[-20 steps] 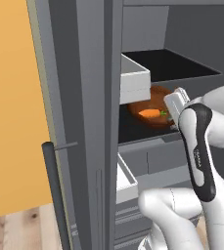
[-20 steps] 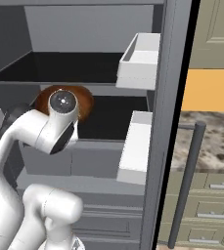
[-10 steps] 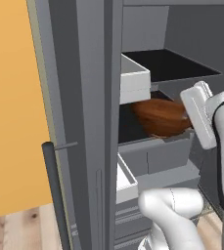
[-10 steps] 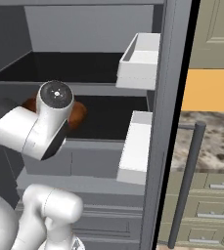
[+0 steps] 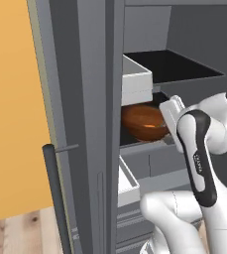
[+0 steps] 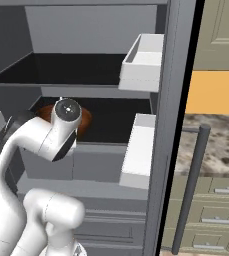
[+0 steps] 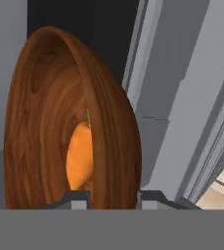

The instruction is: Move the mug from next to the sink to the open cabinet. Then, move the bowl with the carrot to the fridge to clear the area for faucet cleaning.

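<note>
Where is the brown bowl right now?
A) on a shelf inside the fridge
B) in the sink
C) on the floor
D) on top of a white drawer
A: the bowl sits on a dark shelf inside the open fridge, with the carrot in it.

We see the arm covering part of the bowl, the bowl's rim hiding the carrot's (image 7: 80,158) right half, and the fingertips (image 7: 75,199) cut off.
</note>
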Controlling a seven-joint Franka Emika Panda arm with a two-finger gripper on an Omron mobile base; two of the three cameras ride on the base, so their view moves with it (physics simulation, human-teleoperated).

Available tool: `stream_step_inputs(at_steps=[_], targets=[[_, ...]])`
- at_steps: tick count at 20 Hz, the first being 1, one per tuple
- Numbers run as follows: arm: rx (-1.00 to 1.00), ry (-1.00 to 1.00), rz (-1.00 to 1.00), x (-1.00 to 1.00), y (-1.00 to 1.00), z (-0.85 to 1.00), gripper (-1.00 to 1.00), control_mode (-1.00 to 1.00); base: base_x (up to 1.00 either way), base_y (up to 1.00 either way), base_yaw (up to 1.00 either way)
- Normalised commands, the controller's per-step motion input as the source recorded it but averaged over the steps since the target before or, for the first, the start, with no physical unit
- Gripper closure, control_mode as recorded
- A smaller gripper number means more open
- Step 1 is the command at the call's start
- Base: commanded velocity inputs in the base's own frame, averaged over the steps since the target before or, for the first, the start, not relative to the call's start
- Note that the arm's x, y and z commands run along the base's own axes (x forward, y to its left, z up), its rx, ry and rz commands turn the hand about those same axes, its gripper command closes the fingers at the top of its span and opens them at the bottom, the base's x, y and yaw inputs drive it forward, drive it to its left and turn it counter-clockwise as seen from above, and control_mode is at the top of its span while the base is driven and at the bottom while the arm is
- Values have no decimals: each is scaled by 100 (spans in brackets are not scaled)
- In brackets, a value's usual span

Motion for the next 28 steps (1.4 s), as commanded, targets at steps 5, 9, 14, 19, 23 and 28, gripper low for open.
stream_step_inputs(at_steps=[5, 9, 14, 19, 23, 28], targets=[[-1, -4, 0, 69, 11, -1, 100, -100, 0, 0, 0], [-2, 7, 0, 14, 0, -16, 100, -100, 0, 0, 0], [-8, 5, 0, 40, 0, -38, 100, -100, 0, 0, 0], [-7, 0, -6, 82, 0, -8, 100, -100, 0, 0, 0], [0, 5, -3, 62, 0, -11, 100, -100, 0, 0, 0], [0, 0, -3, 69, 0, -3, -100, -100, 0, 0, 0]])
